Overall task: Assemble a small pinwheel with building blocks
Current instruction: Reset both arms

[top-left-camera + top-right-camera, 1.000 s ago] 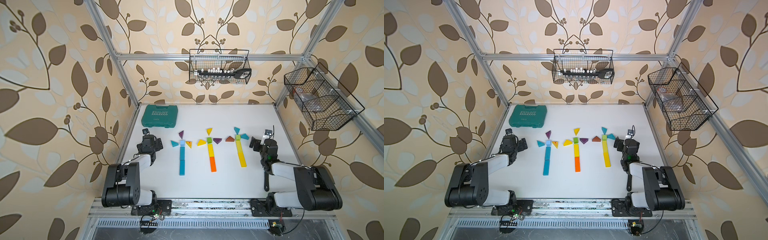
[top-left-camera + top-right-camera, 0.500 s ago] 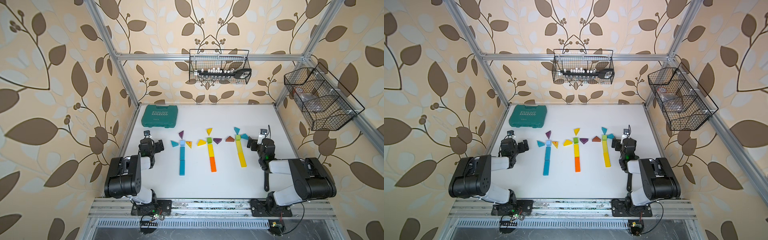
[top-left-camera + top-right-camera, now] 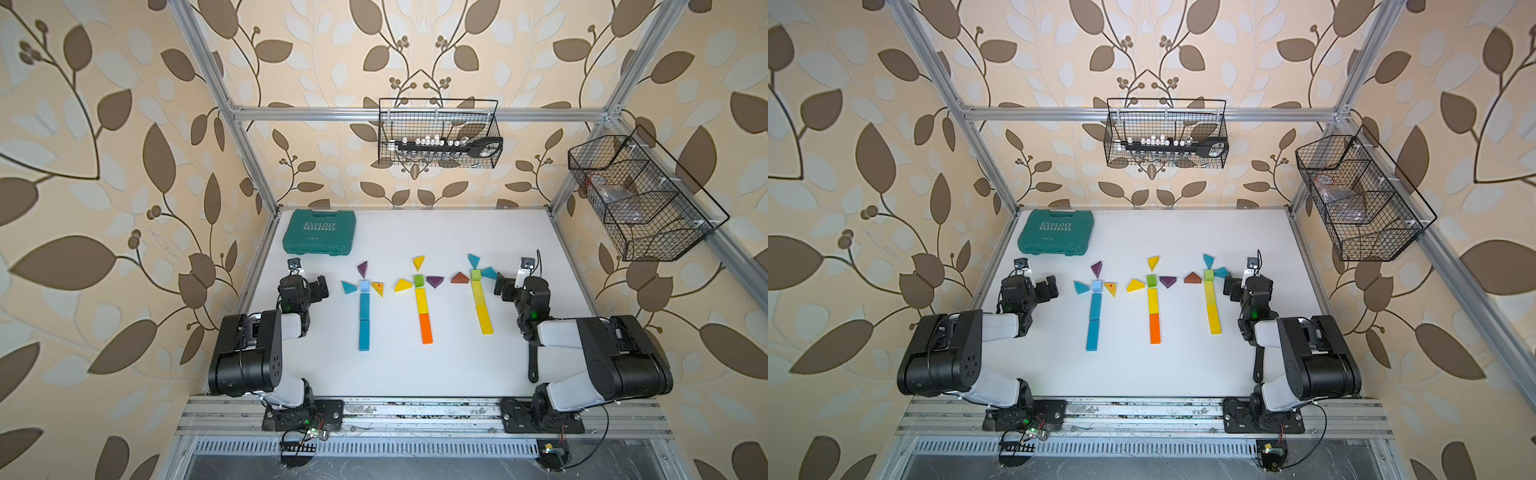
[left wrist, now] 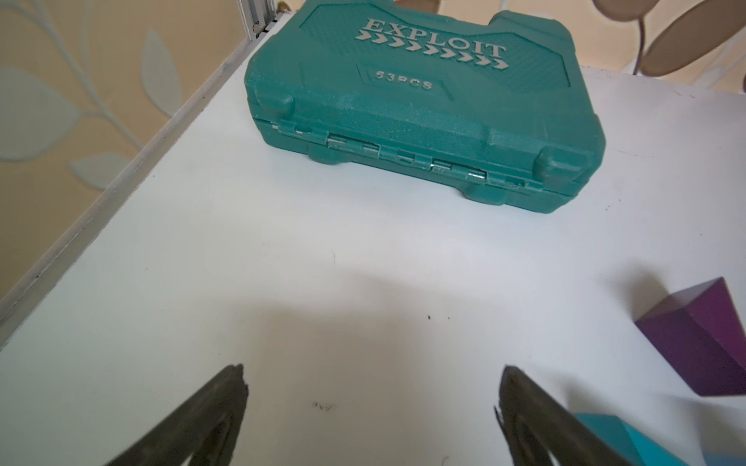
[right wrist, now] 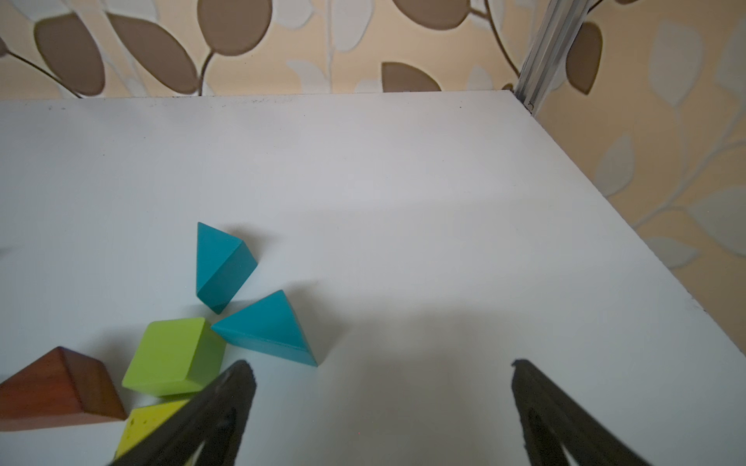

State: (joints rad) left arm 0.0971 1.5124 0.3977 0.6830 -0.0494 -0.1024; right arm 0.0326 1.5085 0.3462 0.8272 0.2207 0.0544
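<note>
Right gripper (image 5: 381, 367) gapes empty, with the nearer teal wedge (image 5: 266, 331), beside the green cube (image 5: 173, 355), just to its left. The left gripper (image 4: 371, 369), equally spread and empty, is well apart.

Worktop (image 3: 415, 374): white, matt, smooth, faint scuffs. Tool case (image 4: 424, 101): teal moulded plastic, fine-grained texture, metal hinge clips. Building blocks (image 3: 420, 300): matt paint, smooth faces; brown wedge (image 5: 60, 387) shows wood grain, slight sheen. Jaws: black, matt, rough frayed tips. Wire baskets (image 3: 436, 137): black metal mesh. Frame (image 3: 311, 113): bare brushed aluminium. Walls (image 3: 104, 166): patterned paper, embossed look.
</note>
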